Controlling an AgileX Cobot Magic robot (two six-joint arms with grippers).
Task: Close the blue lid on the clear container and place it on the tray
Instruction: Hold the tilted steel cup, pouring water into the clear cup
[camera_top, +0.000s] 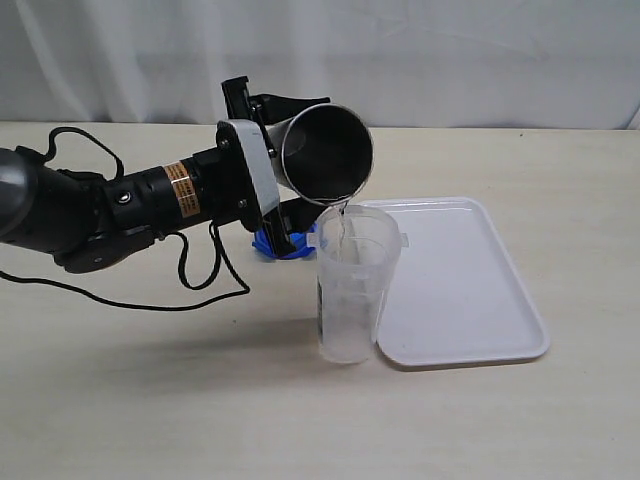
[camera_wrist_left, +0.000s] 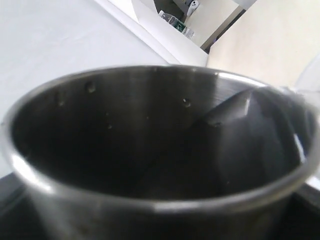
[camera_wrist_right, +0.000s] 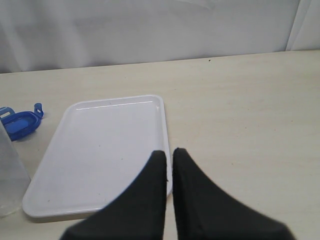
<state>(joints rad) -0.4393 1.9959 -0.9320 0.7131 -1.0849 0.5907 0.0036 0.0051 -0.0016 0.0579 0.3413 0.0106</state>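
Left gripper (camera_top: 303, 158) clenched around the steel cup (camera_top: 328, 155), one finger above and one below its wall. The cup is tipped mouth-down over the clear container (camera_top: 352, 290), and a thin stream of water (camera_top: 343, 215) runs off the rim into it. The cup lip sits just above the container's mouth, likely to keep the pour inside.

The container stands upright on the desk (camera_top: 150, 400) with its mouth open and no lid on, touching or just beside the near left corner of the tray (camera_top: 470, 290). Starting that close makes for a short move onto the tray later. The water level is hard to read through the clear wall; looks partly filled.

The blue lid (camera_top: 285, 243) lies flat on the desk behind the container, half hidden by the left gripper. It is clearer in the right wrist view (camera_wrist_right: 20, 122), just beside the tray's far corner.

Right gripper (camera_wrist_right: 169, 152) is empty, with its fingers pressed nearly together and nothing between them. It hangs short of the tray's near edge, out of the way of the pour. The tray itself is bare.

Judgement: the closing step has not begun. The cup has to come away before the lid can go on, since it blocks the container's mouth. The lid pickup looks awkward while the left arm hangs over it
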